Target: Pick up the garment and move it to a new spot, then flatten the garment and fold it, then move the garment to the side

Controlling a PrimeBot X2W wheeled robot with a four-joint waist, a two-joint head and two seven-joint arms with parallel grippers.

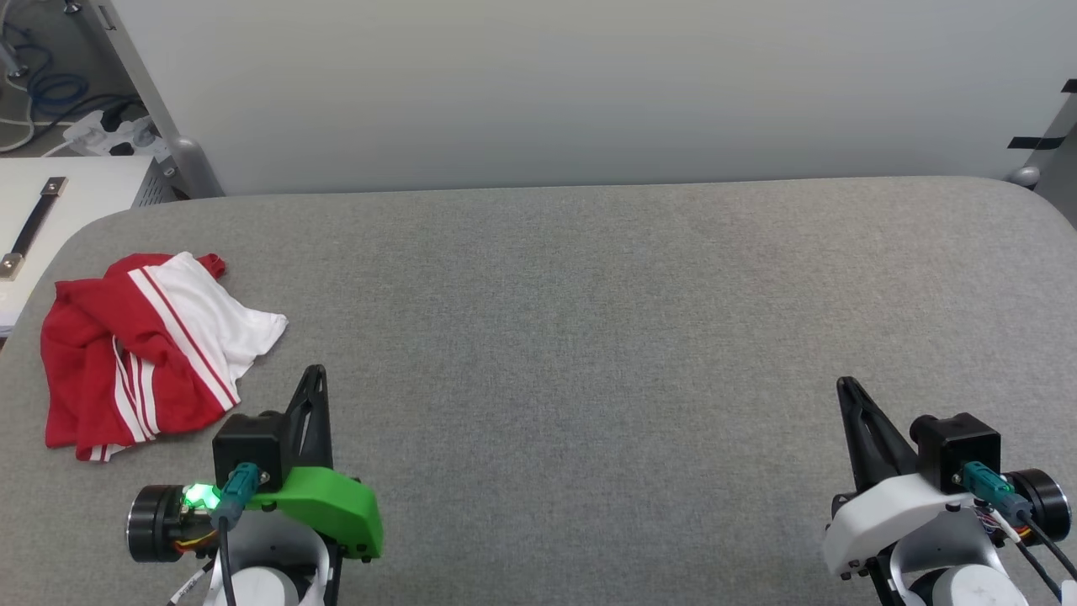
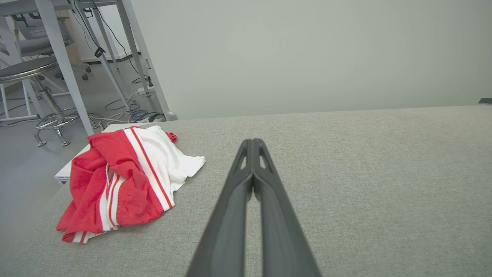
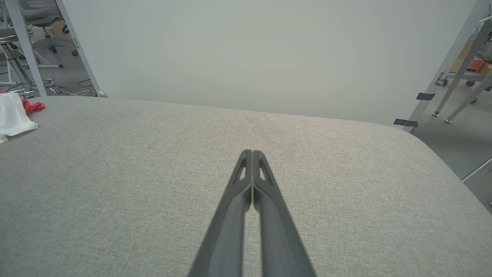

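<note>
The garment [image 1: 143, 353] is a red shirt with white sleeves and red-white stripes, lying crumpled at the far left of the grey padded table [image 1: 589, 337]. From the left wrist it appears as a heap [image 2: 123, 181] left of my fingers. My left gripper [image 1: 315, 374] hovers just right of the garment's near edge, shut and empty, fingers pressed together [image 2: 252, 143]. Far to the right, my right gripper [image 1: 844, 385] is shut too, holding nothing [image 3: 251, 153]. A white bit of the garment [image 3: 13, 115] peeks in at the left edge of the right wrist view.
A pale wall [image 1: 589, 84] runs behind the table. Off the table's left end stand a white cabinet with a black handle [image 1: 34, 227], metal frame legs [image 2: 57, 57], a stool [image 2: 34, 77] and floor cables. Black tape marks a post [image 1: 1039, 141] at the right.
</note>
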